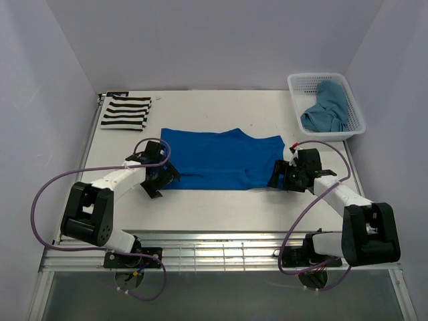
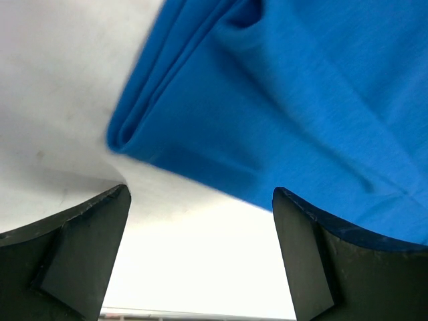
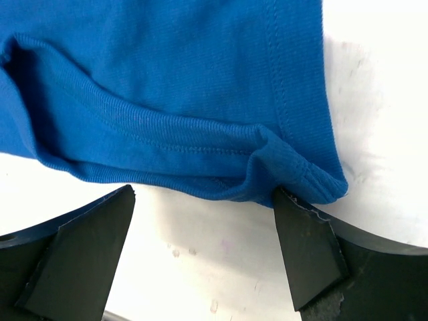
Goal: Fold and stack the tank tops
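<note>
Left wrist view has the left gripper [image 2: 200, 221] spread wide and holding nothing, with a layered edge of the royal blue tank top [image 2: 281, 100] just ahead. The right gripper [image 3: 204, 221] is equally open and empty at the opposite hem. That top lies mid-way across the bench [image 1: 221, 207], seemingly part-folded. One striped top [image 1: 126, 112] sits folded at the far left. One teal top [image 1: 328, 110] lies crumpled in the single basket [image 1: 299, 85]. Three tops: about one done, none stacked.

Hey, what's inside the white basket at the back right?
A crumpled teal-blue tank top lies in the white basket. Anything beneath the cloth is covered.
</note>
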Controlling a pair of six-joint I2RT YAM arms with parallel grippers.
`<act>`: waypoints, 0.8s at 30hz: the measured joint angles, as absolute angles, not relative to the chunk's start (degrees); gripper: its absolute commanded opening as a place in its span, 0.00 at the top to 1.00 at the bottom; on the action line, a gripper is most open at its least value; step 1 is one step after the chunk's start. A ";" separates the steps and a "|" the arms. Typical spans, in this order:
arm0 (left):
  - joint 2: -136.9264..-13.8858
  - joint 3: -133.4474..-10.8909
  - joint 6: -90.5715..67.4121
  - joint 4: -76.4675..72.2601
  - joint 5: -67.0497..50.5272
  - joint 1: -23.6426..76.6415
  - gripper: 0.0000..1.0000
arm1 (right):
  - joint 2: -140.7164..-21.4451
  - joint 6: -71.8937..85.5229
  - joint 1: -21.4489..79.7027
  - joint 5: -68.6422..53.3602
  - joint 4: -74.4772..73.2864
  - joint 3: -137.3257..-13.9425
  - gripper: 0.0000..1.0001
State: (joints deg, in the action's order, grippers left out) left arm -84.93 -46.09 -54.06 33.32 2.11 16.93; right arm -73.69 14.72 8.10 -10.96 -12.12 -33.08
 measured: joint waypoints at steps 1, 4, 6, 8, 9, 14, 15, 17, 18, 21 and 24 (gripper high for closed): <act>-84.20 -45.67 -54.02 34.09 2.13 17.02 0.02 | -72.82 14.87 8.03 -11.18 -13.06 -32.71 0.10; -82.85 -46.30 -53.82 37.32 2.55 17.06 0.02 | -70.81 14.94 7.99 -11.55 -17.30 -32.75 0.10; -82.70 -48.84 -53.54 39.66 2.96 17.06 0.02 | -69.80 14.79 7.99 -11.44 -20.80 -33.67 0.10; -82.70 -52.95 -53.12 41.21 4.01 17.06 0.02 | -69.21 14.44 7.99 -11.00 -24.91 -36.51 0.10; -82.70 -55.44 -52.99 41.91 4.60 17.06 0.02 | -68.95 14.28 7.99 -10.81 -26.44 -38.52 0.10; -83.20 -66.13 -51.20 42.92 9.08 16.88 0.02 | -68.36 12.99 8.45 -10.20 -29.04 -50.46 0.10; -83.85 -68.27 -50.63 43.11 9.82 16.71 0.02 | -68.60 12.86 8.73 -10.04 -28.95 -52.77 0.10; -86.43 -73.14 -49.28 43.29 10.85 16.16 0.02 | -69.95 12.60 9.91 -9.63 -29.08 -57.21 0.10; -88.16 -75.50 -48.47 42.92 11.25 15.73 0.02 | -71.35 12.36 10.96 -9.10 -28.97 -59.83 0.10; -94.52 -81.78 -45.78 41.74 11.53 14.04 0.02 | -78.24 11.40 14.74 -7.20 -28.32 -67.79 0.10; -101.43 -86.70 -42.65 40.18 11.00 12.08 0.02 | -85.60 11.25 18.15 -6.33 -28.47 -74.48 0.10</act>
State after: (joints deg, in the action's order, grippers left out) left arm -101.43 -86.70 -42.65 40.18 11.00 12.08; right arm -85.60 11.25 18.15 -6.33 -28.47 -74.48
